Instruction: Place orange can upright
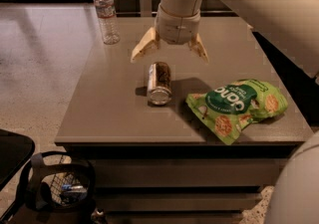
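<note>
A small brownish-orange and cream metal drink can (159,82) is seen lying on its side on a flat grey table (114,111), near a crumpled green snack bag (237,106). The robot's white two-finger gripper (170,58) is held just above the can, its fingers spread wide with nothing grasped. A clear plastic water bottle (106,14) is stood upright at the table's far left corner.

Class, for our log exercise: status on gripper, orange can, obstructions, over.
Gripper open, above orange can. Can lying on its side. Green snack bag beside it, apart.
</note>
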`<state>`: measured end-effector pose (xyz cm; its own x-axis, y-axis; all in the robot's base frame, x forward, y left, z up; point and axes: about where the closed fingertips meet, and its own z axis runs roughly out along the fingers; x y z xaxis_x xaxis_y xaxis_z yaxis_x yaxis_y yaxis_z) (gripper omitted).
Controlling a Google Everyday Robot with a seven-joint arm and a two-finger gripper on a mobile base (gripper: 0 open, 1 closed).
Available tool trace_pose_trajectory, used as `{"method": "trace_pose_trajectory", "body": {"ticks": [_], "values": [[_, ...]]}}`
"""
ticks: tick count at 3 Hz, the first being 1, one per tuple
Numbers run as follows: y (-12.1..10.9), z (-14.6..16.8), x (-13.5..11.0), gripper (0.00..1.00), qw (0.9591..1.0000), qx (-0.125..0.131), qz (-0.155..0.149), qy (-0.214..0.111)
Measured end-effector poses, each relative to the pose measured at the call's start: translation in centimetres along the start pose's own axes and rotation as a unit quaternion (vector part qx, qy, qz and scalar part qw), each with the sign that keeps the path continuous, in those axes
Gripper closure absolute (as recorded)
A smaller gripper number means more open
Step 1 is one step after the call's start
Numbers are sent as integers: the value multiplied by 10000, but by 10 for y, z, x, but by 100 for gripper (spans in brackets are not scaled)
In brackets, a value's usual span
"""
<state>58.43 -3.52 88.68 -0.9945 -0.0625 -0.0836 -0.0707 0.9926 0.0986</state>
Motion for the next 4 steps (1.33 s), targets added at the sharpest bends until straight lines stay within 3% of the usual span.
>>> {"method": "trace_pose_trajectory", "body": {"ticks": [2,4], "values": [[16,22,3,0,9997,-115,-114,202],[9,61,4,2,9985,-237,-235,429]]}}
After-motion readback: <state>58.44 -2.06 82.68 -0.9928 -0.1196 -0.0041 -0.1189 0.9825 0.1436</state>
